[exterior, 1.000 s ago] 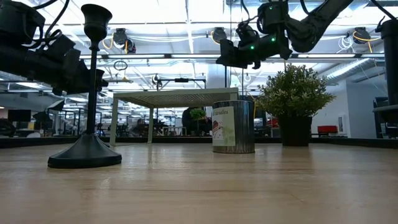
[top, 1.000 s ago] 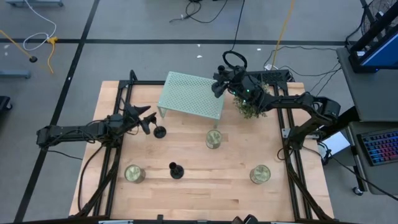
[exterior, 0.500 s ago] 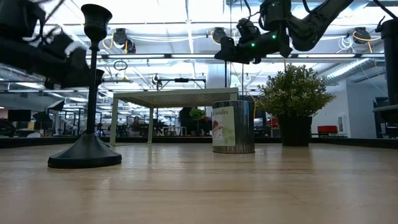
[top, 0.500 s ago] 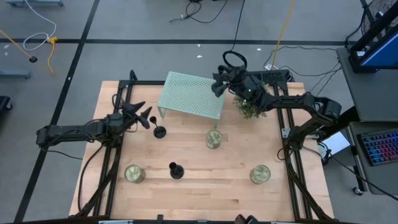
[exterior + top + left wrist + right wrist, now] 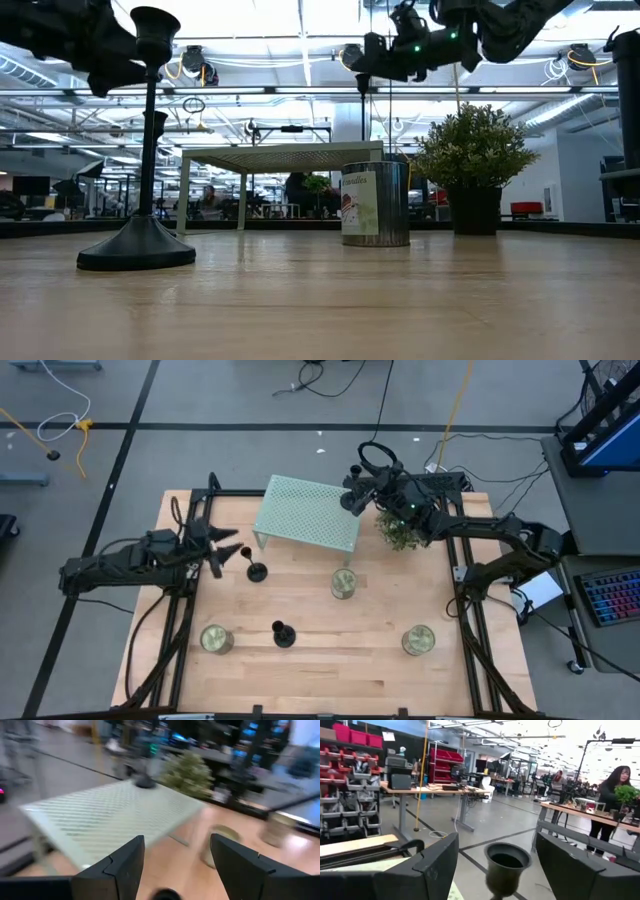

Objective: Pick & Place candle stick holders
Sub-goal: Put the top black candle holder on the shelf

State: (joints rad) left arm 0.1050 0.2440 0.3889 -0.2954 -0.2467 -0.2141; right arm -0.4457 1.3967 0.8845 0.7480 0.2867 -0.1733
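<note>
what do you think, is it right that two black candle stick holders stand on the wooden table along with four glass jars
Not quite. There are three glass jars, not four. The high view shows one near the middle, one front left and one front right. The rest holds: two black candle stick holders stand on the wooden table.

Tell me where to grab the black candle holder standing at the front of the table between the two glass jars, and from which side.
Grip the candle holder on its thin upright stem, just under the small top cup, probably coming from above. It stands upright on a wide flat base, too broad to pinch. The glass jar on one side and the other jar both stand apart from it, leaving room for open fingers.
</note>
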